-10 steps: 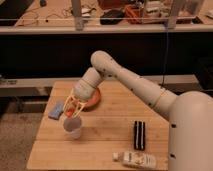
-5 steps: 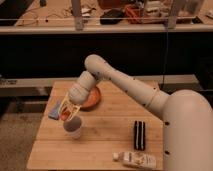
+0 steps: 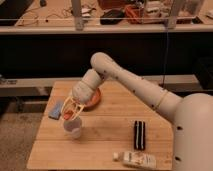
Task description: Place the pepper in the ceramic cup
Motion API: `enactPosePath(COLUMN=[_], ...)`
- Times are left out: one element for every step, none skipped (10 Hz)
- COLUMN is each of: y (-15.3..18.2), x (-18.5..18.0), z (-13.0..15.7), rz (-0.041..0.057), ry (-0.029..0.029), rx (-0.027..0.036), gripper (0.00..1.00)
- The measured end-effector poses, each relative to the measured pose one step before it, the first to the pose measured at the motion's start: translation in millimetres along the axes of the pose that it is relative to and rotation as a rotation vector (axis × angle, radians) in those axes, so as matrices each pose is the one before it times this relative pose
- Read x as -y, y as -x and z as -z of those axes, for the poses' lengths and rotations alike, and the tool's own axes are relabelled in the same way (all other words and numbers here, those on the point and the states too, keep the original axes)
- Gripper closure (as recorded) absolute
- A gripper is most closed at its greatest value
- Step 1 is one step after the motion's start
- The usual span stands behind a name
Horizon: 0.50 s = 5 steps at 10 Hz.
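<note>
The ceramic cup is small, white and round, and stands upright near the table's left front. My gripper is tilted above it, fingertips just over the rim. A small orange-red pepper sits between the fingers at the cup's upper left edge, and the gripper is shut on it. The arm reaches in from the right and crosses over the orange bowl.
A wide orange bowl sits behind the gripper, partly hidden by the wrist. A blue item lies left of the cup. A black bar and a white bottle lie at the front right of the wooden table.
The gripper has moved slightly with the pepper, still close to the cup's rim. The cup and the other things have not moved.
</note>
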Motion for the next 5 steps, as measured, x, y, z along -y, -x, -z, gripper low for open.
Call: enactPosePath(y=[0.46,0.51,-0.53,-1.02,-1.63], x=[-1.85,-2.2,-2.58,-1.85,-1.11], z=[-1.92,-2.0,-1.01,-2.32,-2.31], rz=[-0.00361,-0.0061,-0.00761,-0.00801,-0.00731], ry=[-0.00372,-0.00408,-0.00279,0.00057,-0.00092], rx=[0.01311,0.01412,0.0107,0.00974,0.00545], gripper=[0.95,0.95,0.95,0.95,0.95])
